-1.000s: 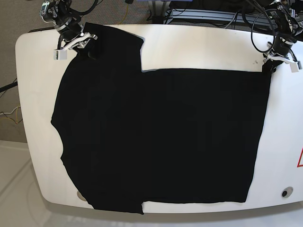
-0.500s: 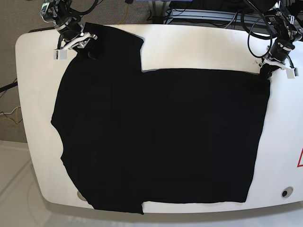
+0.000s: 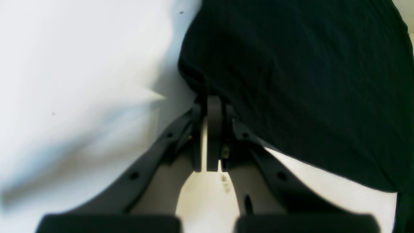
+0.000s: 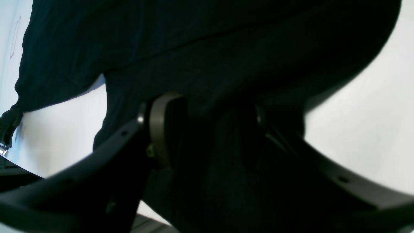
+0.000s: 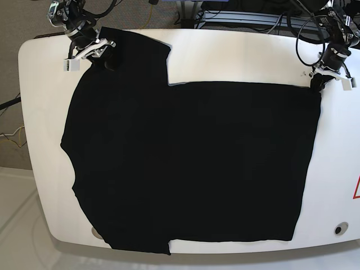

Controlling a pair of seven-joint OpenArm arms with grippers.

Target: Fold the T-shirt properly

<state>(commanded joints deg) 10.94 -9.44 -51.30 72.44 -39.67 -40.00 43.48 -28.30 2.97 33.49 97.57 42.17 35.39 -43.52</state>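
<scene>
Looking down, we saw the large plain black cloth T-shirt (image 5: pixel 191 163) spread flat over most of the white rounded tabletop (image 5: pixel 39 101). Our left gripper (image 5: pixel 318 82) pinched its hem corner near the far edge; our right gripper (image 5: pixel 106 61) was open over sleeve cloth at the opposite far corner.

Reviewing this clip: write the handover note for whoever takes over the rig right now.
Left gripper: shut on the far hem corner of the large plain black short-sleeved T-shirt.
Right gripper: open over the sleeve's cloth at the far edge.
The T-shirt lies spread flat across the white table, its near sleeve reaching the table's front edge.
Done: hem corner gripped.
Left: every fold.
</scene>
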